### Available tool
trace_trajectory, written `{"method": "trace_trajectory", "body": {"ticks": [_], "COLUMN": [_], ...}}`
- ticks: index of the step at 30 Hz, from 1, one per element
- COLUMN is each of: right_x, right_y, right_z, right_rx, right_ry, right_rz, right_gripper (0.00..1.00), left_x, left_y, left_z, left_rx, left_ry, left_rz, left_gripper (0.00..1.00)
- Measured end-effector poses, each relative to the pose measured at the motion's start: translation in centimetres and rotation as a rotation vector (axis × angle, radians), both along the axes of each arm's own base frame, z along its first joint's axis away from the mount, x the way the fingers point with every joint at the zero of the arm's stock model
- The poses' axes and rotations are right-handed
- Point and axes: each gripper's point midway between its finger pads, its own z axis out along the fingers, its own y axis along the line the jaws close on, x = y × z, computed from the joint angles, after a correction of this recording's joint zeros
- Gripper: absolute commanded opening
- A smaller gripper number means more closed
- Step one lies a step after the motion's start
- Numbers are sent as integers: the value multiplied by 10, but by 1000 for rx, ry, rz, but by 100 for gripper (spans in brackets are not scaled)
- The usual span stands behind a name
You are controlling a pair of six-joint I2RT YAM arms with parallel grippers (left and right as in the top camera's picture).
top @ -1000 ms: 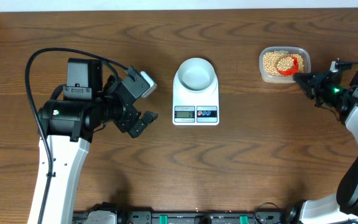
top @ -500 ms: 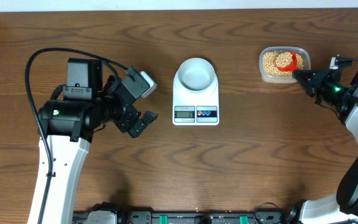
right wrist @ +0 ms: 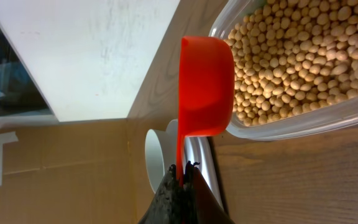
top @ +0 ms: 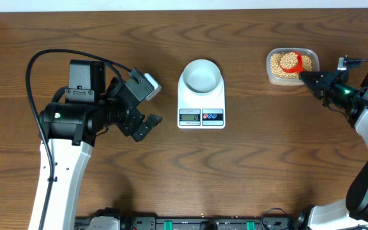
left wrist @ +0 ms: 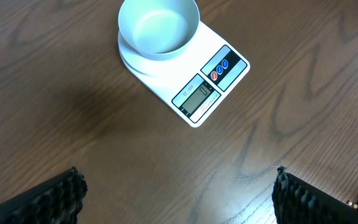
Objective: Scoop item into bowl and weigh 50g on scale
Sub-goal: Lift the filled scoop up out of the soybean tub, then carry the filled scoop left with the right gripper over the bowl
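Over the tub [right wrist: 278,127] at right, the right pincer [right wrist: 180,174] clamps the red scoop [right wrist: 205,87] by its handle, evidently to load beans [right wrist: 291,56]; the left pincer [left wrist: 179,196], spread wide, idles beside the bowl [left wrist: 158,28] on the scale [left wrist: 229,68].

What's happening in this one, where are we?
The right gripper is shut on the handle of a red scoop, which sits over the beans in the clear tub. The white bowl stands empty on the scale. The left gripper hangs open beside the scale, holding nothing. No beans have reached the bowl yet.

White bowl [top: 201,75] on scale [top: 201,110], ctr.
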Motion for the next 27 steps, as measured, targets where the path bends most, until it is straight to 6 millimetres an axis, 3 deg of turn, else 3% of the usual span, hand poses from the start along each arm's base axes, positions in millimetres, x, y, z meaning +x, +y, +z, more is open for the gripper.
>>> {"method": "trace_trajectory", "body": {"ticks": [17, 27], "right_x": [5, 7], "right_y": [4, 34], "right_z": [13, 21], "right_rx": [12, 38], "right_ry": [-63, -79], "right_rz": [25, 94], "right_gripper": [1, 1], "left_x": [0, 0], "left_y": [0, 0], "left_z": [0, 0], "left_rx": [0, 0], "left_ry": [0, 0], "left_rz": [0, 0], "left_gripper": [98, 98]}}
